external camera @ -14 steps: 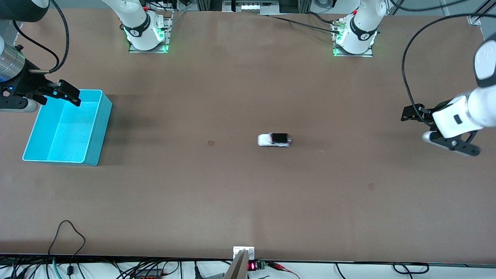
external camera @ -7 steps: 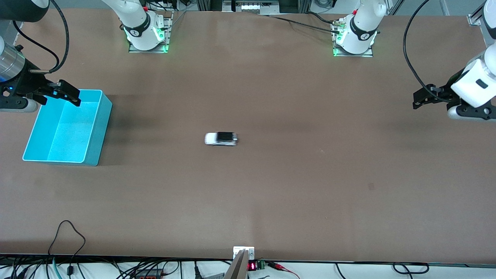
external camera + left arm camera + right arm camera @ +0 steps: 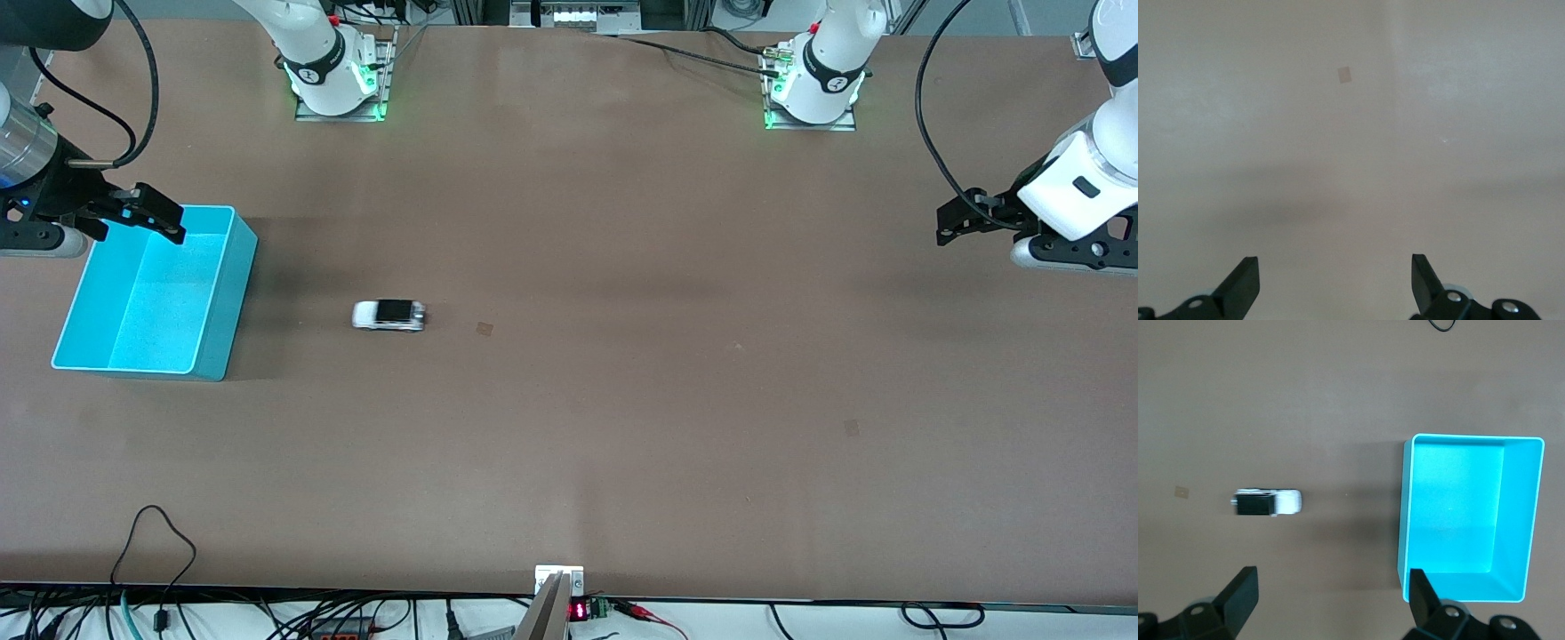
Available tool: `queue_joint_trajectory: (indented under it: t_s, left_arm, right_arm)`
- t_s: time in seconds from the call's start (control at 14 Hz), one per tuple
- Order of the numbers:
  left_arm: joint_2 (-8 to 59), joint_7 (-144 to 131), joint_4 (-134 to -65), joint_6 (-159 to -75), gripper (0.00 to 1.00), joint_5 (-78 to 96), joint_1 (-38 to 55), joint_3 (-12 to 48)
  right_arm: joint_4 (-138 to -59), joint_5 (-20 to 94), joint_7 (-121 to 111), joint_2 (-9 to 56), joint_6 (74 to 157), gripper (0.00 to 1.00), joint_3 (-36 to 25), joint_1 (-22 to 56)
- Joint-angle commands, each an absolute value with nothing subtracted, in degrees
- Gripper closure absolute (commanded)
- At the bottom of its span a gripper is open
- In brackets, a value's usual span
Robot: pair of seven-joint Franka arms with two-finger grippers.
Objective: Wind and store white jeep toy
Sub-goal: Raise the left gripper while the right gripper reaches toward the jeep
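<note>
The white jeep toy (image 3: 388, 315) with its black roof stands on its wheels on the brown table, blurred, a short way from the turquoise bin (image 3: 224, 293) and level with it. In the right wrist view the jeep toy (image 3: 1267, 502) shows apart from the bin (image 3: 1405, 513). My right gripper (image 3: 133, 222) hangs open and empty over the bin's corner nearest the robot bases; its fingertips (image 3: 1241, 587) hold nothing. At the left arm's end of the table my left gripper (image 3: 956, 218) is raised, open and empty, its fingertips (image 3: 1245, 277) over bare table.
A small tan patch (image 3: 484, 328) lies on the table beside the jeep, toward the left arm's end. Cables (image 3: 160, 533) trail along the table edge nearest the front camera. The bin's floor (image 3: 1451, 507) holds nothing.
The jeep has rolled across the table from the middle toward the bin. The left arm has drawn back and up toward its end of the table. The right arm has not moved.
</note>
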State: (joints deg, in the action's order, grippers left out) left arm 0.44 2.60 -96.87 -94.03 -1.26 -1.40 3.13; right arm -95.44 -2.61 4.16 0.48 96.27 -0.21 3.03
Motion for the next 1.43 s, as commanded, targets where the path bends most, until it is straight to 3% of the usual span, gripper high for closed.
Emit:
queue_joint_trajectory:
  t_s: [0.0,0.64,0.79,1.0,1.36]
  left_arm:
    - [-0.35,2.37,-96.07,-92.03,0.00,-1.32,-1.23,3.16]
    - [-0.35,2.55,-95.98,-91.32,0.00,-1.32,-1.14,3.34]
    - [-0.35,2.72,-95.98,-91.14,0.00,-1.32,-1.05,3.43]
    - [-0.44,2.64,-95.89,-90.53,0.00,-1.32,-1.14,4.39]
    - [-0.53,2.29,-95.89,-90.26,0.00,-1.41,-1.14,6.15]
  right_arm:
    - [-95.10,-1.85,3.08,1.58,95.89,0.00,0.09,2.55]
    - [-95.01,-2.46,-5.09,5.18,92.13,0.00,0.09,2.20]
    - [-96.84,-2.64,-18.64,5.01,90.88,0.00,-0.09,1.94]
    - [-103.42,-2.55,-36.94,4.05,96.65,0.00,-0.09,-0.78]
    - [-116.87,-2.11,-67.54,4.13,116.50,0.00,0.00,-2.90]
